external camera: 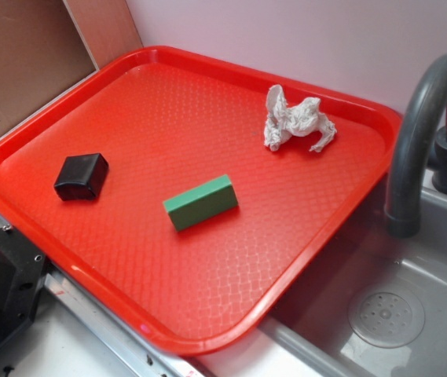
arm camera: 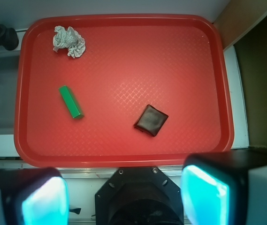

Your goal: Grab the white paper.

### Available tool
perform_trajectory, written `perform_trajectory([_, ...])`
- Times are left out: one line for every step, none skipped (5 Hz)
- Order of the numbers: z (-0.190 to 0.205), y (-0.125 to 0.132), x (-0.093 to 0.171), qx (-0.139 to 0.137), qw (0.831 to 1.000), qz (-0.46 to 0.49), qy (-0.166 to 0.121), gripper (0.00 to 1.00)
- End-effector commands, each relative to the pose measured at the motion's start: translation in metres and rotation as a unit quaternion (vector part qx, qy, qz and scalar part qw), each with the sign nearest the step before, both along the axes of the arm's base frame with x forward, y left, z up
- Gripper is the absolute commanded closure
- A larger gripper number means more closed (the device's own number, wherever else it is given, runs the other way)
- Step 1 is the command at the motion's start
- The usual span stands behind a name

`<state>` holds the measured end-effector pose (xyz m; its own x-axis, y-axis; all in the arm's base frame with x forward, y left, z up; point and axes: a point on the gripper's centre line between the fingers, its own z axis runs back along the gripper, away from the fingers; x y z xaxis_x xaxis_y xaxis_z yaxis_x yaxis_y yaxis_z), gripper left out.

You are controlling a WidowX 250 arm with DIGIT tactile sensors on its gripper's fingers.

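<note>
One crumpled wad, the white paper (external camera: 296,119), lies in the far corner of the red tray (external camera: 207,334), close to the rim on the side nearest the grey faucet (external camera: 427,118). It sits alone there, loose and wrinkled, with lobes sticking up and out at uneven heights. The green block (external camera: 200,202) rests nearer the tray's middle, well apart from the paper, and the black block (external camera: 81,176) lies further off again, toward the opposite side. Beyond the tray's edge is the sink basin (external camera: 396,314).

In the wrist view the gripper (arm camera: 124,194) hangs high above the near edge of the tray, its two pale-blue pads (arm camera: 46,201) spread wide with nothing between them. The paper (arm camera: 69,41) shows in the upper left of that view, so the arm has the whole tray to cross, probably as the first part of the reach.

To do the approach well, I would carry the gripper over the green block at height rather than past it low, then centre above the thick middle of the wad, not a thin trailing lobe that could tear away or slip. Turning the jaws so they close across the wad's narrower width should help. The descent likely needs to go nearly to the tray floor, since tissue compresses and a high pinch may catch only air. The nearby rim and the faucet look like the main hazards, so a straight vertical drop seems safer than a slanted one.
</note>
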<state>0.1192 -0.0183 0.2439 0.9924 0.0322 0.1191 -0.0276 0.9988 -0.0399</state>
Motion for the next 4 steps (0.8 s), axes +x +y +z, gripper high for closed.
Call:
perform_trajectory([0.0, 0.0, 0.0, 0.0, 1.0, 0.0, 0.0, 0.0])
perform_trajectory([-0.018, -0.001, 0.027, 0.0, 0.992, 0.124, -0.036, 0.0])
perform_trajectory([-0.023, 0.0, 0.046, -0.073, 0.965, 0.248, -0.051, 0.0])
perform_trajectory([-0.03, -0.009, 0.071, -0.08, 0.948, 0.302, -0.058, 0.0])
